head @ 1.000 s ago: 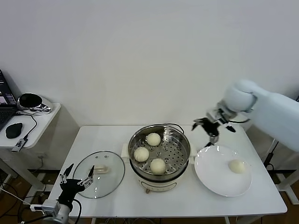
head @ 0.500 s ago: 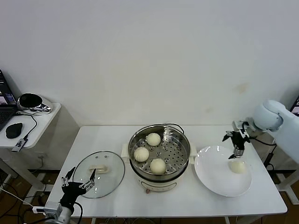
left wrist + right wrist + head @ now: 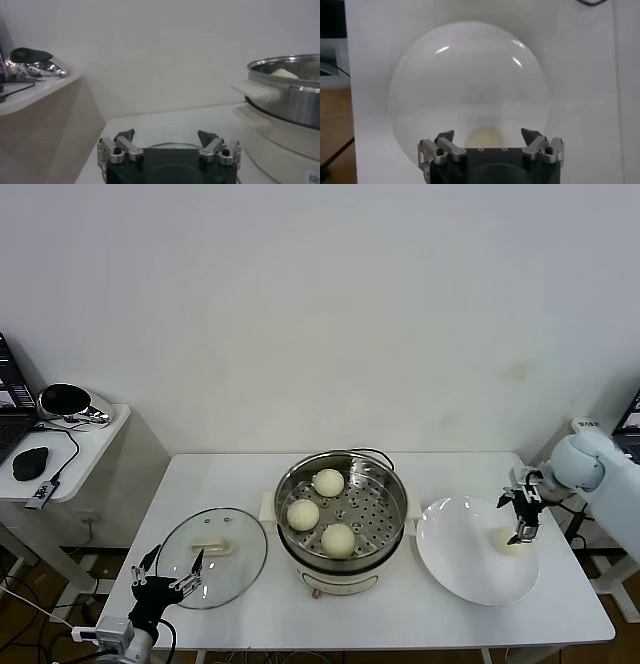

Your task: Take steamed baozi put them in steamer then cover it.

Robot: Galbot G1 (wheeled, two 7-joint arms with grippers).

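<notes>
The scene is evenly and brightly lit, soft shadows are cast beneath the steamer (image 3: 342,514), and faint glare streaks are seen on the washed-out plate (image 3: 470,90).

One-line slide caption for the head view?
Open right end effector over last bun on plate; three buns in steamer.
</notes>
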